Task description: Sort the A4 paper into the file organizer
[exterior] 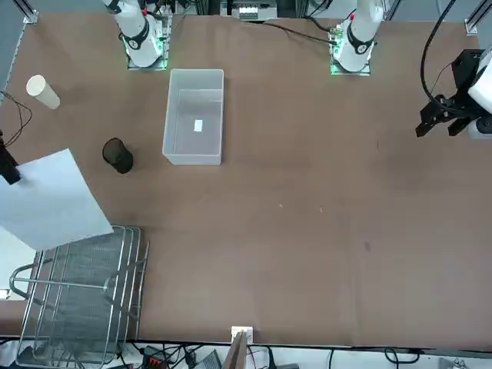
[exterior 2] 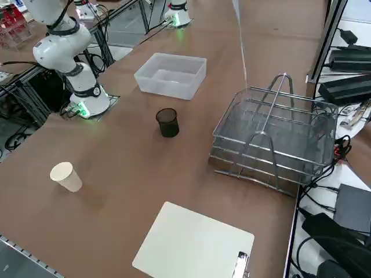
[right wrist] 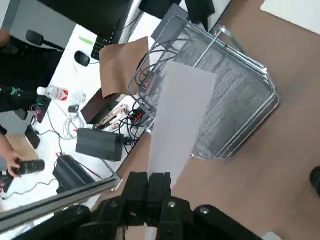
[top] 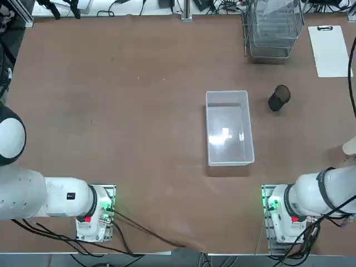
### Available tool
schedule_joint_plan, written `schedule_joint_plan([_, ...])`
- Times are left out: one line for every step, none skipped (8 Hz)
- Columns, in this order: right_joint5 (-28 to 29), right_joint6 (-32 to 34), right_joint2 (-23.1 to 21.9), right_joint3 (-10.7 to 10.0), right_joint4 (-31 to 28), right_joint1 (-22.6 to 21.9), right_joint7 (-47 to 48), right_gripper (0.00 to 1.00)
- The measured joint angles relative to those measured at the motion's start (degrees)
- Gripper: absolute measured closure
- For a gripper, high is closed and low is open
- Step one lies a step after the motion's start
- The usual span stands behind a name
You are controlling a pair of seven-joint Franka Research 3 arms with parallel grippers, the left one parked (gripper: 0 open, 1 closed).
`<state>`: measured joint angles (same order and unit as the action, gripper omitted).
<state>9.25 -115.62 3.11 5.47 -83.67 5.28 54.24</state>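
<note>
The A4 paper point(right wrist: 177, 117) is a plain white sheet hanging in the air, and my right gripper point(right wrist: 150, 186) is shut on its near edge. In the front view the A4 paper point(exterior: 54, 201) floats tilted just above the near end of the file organizer point(exterior: 77, 300), with the right gripper point(exterior: 7, 166) at its corner by the picture's left edge. The file organizer point(right wrist: 235, 100) is a silver wire-mesh rack of stacked trays at the table's far right corner; it also shows from above point(top: 272, 33) and from the side point(exterior 2: 272, 139). From the side the sheet point(exterior 2: 240, 40) appears edge-on, a thin line over the rack.
A clear plastic bin point(top: 228, 128) stands mid-table. A black mesh cup point(top: 278, 99) lies between it and the rack. A white clipboard point(top: 331, 50) lies at the right edge beside the rack, and a paper cup point(exterior 2: 65, 176) stands upright near that edge.
</note>
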Motion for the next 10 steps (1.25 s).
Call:
schedule_joint_plan([0.01, -1.28, 0.93, 0.00, -0.01, 0.01, 1.56, 0.99])
schedule_joint_plan([0.02, -2.84, 1.92, 0.01, -0.01, 0.01, 3.02, 0.99])
schedule_joint_plan([0.02, -3.71, 2.86, 0.02, 0.01, 0.01, 4.32, 0.99])
schedule_joint_plan([0.03, -4.28, 3.71, 0.01, 0.01, 0.04, 5.18, 0.99])
schedule_joint_plan([0.04, -5.32, 4.53, 0.00, 0.01, 0.16, 5.81, 0.99])
schedule_joint_plan([0.05, -6.25, 5.23, -0.01, 0.01, 0.51, 6.19, 0.99])
schedule_joint_plan([0.13, -6.62, 5.67, -0.02, 0.01, 0.93, 6.67, 0.99])
schedule_joint_plan([0.37, -6.93, 6.00, -0.01, 0.01, 1.22, 6.99, 0.99])
schedule_joint_plan([1.07, -7.35, 6.32, -0.01, 0.00, 1.37, 7.21, 0.99])
schedule_joint_plan([2.00, -7.90, 6.52, -0.01, -0.04, 1.44, 7.27, 0.99])
